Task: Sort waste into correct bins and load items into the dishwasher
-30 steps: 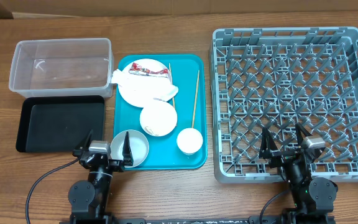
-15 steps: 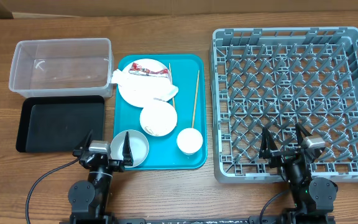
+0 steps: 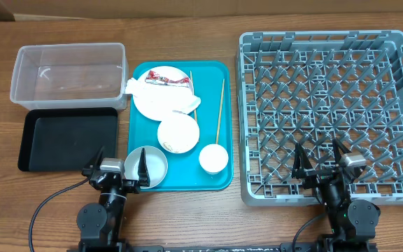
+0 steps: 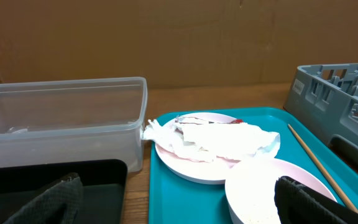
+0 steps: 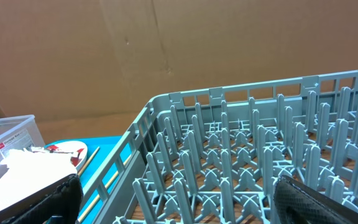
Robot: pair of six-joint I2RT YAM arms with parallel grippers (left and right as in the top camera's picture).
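A pale plate (image 3: 152,101) on the teal tray (image 3: 219,178) carries a crumpled white napkin (image 3: 177,100) and a red-and-white wrapper (image 3: 161,78). Two white bowls (image 3: 178,133) (image 3: 152,166), a small white cup (image 3: 213,158) and two chopsticks (image 3: 219,108) also lie on the tray. The clear tub (image 3: 68,73) and the black tray (image 3: 68,138) sit at the left, and the grey dish rack (image 3: 331,115) at the right. My left gripper (image 3: 117,168) is open and empty by the near bowl. My right gripper (image 3: 320,162) is open and empty over the rack's front edge. Rice scraps cannot be made out.
The left wrist view shows the tub (image 4: 61,118), the black tray (image 4: 104,177), the napkin (image 4: 222,137) on the plate (image 4: 188,169) and a bowl (image 4: 260,193). The right wrist view shows the rack's pegs (image 5: 241,162) and a chopstick (image 5: 89,160). A cardboard wall stands behind.
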